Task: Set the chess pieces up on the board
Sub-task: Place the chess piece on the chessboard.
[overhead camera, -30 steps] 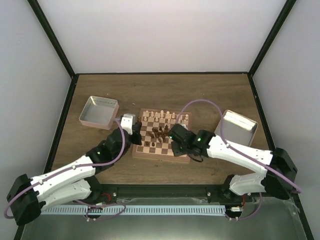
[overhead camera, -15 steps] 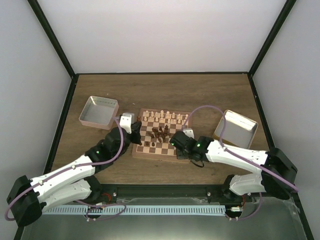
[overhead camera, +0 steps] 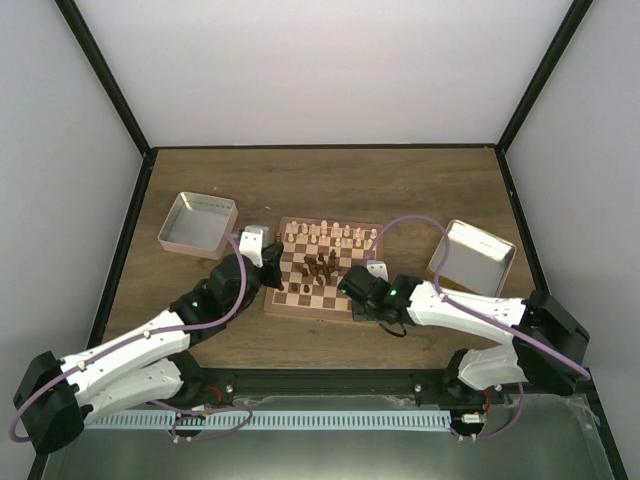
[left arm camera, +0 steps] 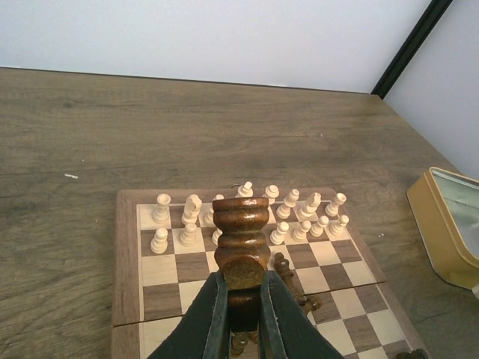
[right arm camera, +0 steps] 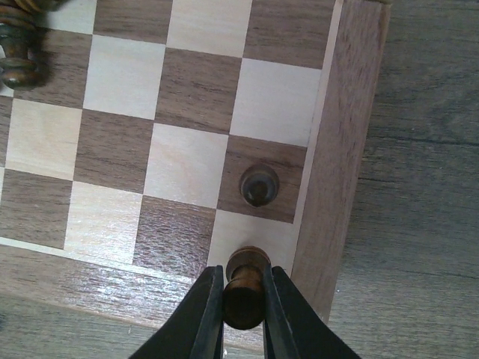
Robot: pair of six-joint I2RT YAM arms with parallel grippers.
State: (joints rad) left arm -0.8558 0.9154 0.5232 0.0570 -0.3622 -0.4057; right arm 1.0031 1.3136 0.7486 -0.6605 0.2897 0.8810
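Here the right gripper (right arm camera: 245,299) is closed narrowly on a dark chessman (right arm camera: 247,269), pinched at its sides and seen from above, so its kind is hard to tell. It hangs over the pale corner square at the near right of the board (right arm camera: 329,149), close to the brown border. A dark pawn (right arm camera: 259,185) stands on the next square farther in, just beside the held piece but apart from it. To place it well, I would bring it down straight and upright, centre it on the pale square, keep clear of that pawn, and part the jaws only once the base rests flat. The left gripper (left arm camera: 241,303) likewise clamps a ridged dark piece (left arm camera: 240,224) above the board. The cream pieces (left arm camera: 284,213) stand along the board's far rows, and loose dark pieces (overhead camera: 320,266) cluster at its middle.
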